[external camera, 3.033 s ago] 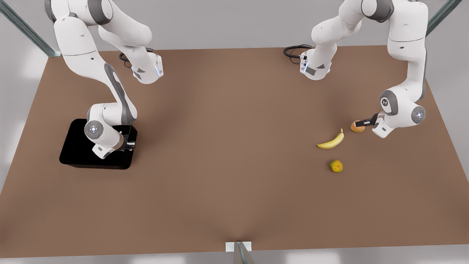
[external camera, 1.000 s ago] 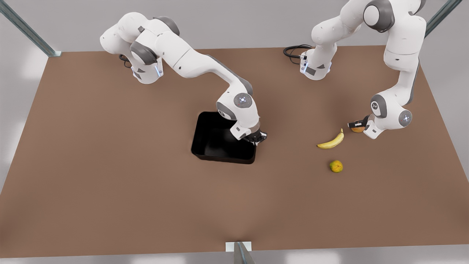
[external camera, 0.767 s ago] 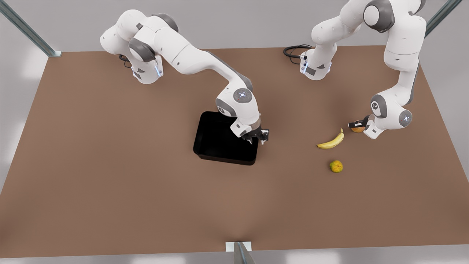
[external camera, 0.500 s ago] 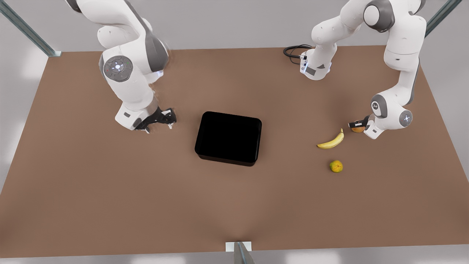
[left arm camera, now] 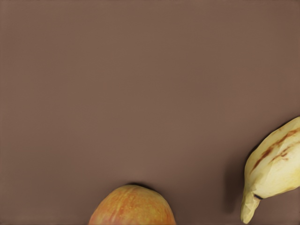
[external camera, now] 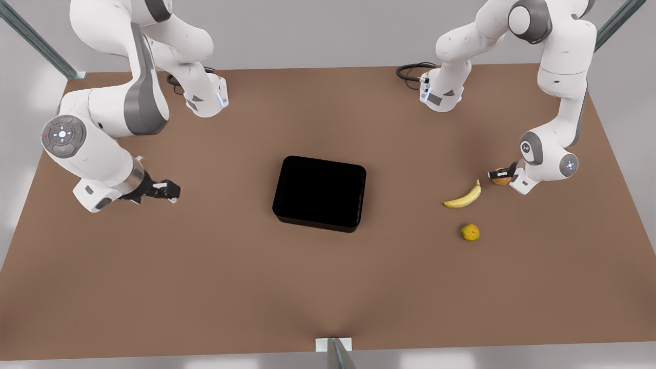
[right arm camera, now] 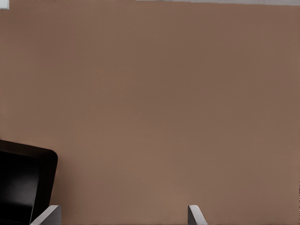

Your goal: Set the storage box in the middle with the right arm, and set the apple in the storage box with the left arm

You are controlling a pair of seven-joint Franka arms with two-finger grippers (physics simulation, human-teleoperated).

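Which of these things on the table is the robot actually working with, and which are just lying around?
In the job:
storage box, in the table's middle
apple, at the left gripper
right gripper, open, away from the box

Just lying there:
banana
yellow-green fruit

Glossy black storage box (external camera: 319, 190) — smooth, plastic-looking, matt brown table (external camera: 205, 266), waxy mottled apple (left arm camera: 132, 207), smooth white arm shells (external camera: 558, 56) — grey bands

Brown matte counter (external camera: 215, 287) under me; plain grey wall behind; metal frame posts (external camera: 36, 43) at corners; soft, even light.
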